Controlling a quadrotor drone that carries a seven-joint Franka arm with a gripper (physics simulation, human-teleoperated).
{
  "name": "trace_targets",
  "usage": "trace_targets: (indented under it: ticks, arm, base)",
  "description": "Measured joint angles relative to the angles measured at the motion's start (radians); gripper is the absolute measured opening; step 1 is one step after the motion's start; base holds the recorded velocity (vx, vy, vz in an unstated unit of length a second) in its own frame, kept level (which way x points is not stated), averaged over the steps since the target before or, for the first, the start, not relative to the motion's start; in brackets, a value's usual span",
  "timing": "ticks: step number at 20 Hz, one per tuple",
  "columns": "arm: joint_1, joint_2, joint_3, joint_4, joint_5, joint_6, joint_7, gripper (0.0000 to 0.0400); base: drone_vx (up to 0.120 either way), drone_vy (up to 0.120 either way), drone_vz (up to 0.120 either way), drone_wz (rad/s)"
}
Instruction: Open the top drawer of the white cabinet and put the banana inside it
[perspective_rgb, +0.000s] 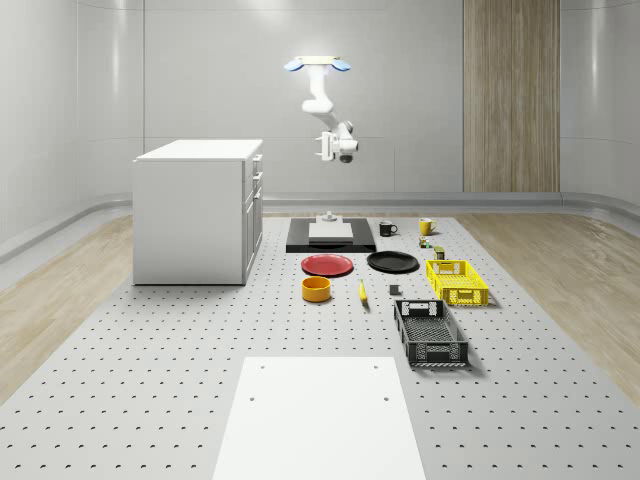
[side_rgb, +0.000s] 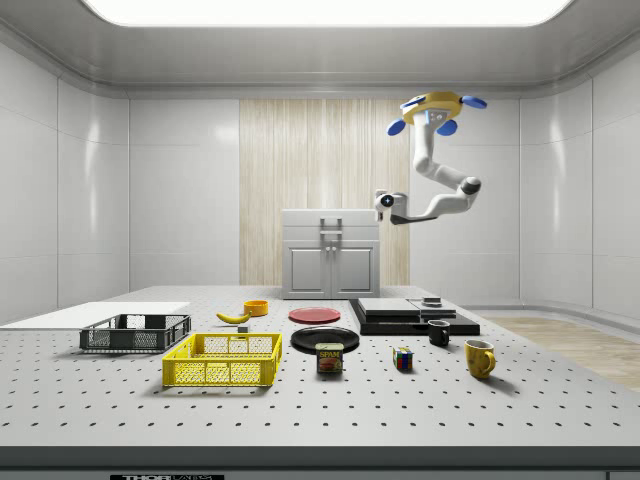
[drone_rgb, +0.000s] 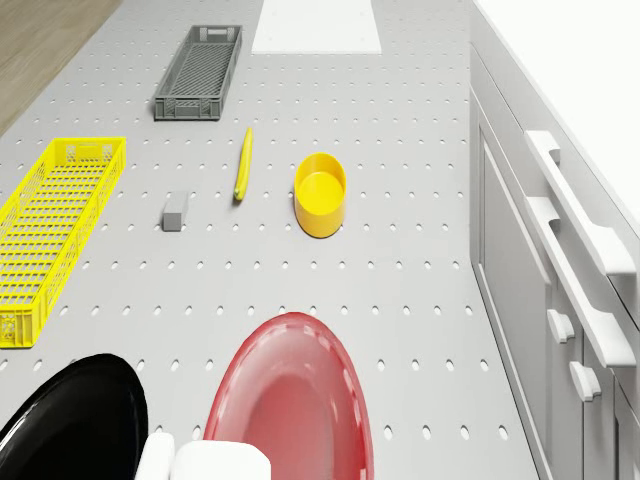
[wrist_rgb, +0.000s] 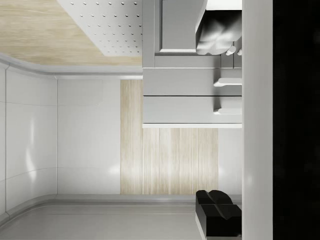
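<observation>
The white cabinet (perspective_rgb: 195, 212) stands on the table's left in the whole-scene view, its top drawer (perspective_rgb: 257, 164) pushed in. The cabinet (wrist_rgb: 192, 95) and its drawer handles (wrist_rgb: 227, 111) face the wrist camera. The banana (perspective_rgb: 362, 292) lies flat on the table between the yellow bowl (perspective_rgb: 317, 288) and a small grey block (perspective_rgb: 395, 290); the banana (drone_rgb: 242, 165) also appears in the drone view. The drone (perspective_rgb: 318, 65) hovers high above the black platform (perspective_rgb: 330, 236). My gripper (perspective_rgb: 327, 147) hangs in the air, right of the cabinet's top and apart from it, open and holding nothing; a dark fingertip (wrist_rgb: 216, 200) shows.
A red plate (perspective_rgb: 327, 264) and a black plate (perspective_rgb: 392, 262) lie in front of the platform. A yellow crate (perspective_rgb: 456, 281) and a grey crate (perspective_rgb: 429, 332) sit on the right. Two mugs (perspective_rgb: 427, 226), a can (side_rgb: 329, 358) and a cube (side_rgb: 402, 359) are nearby. A white panel (perspective_rgb: 318, 415) lies in front.
</observation>
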Motion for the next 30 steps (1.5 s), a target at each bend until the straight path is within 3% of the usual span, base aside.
trace_targets:
  ticks: [4,26,30]
  arm:
    - [0.013,-0.013,-0.005,-0.002,-0.01,0.012,0.008,0.04]
    - [0.069,-0.074,-0.023,-0.009,-0.058,0.065,0.048,0.04]
    - [0.077,-0.083,-0.025,-0.011,-0.066,0.073,0.055,0.04]
  base:
    - [0.12,-0.02,0.0,0.0]
    - [0.12,-0.095,0.0,0.0]
    - [0.12,0.0,0.0,0.0]
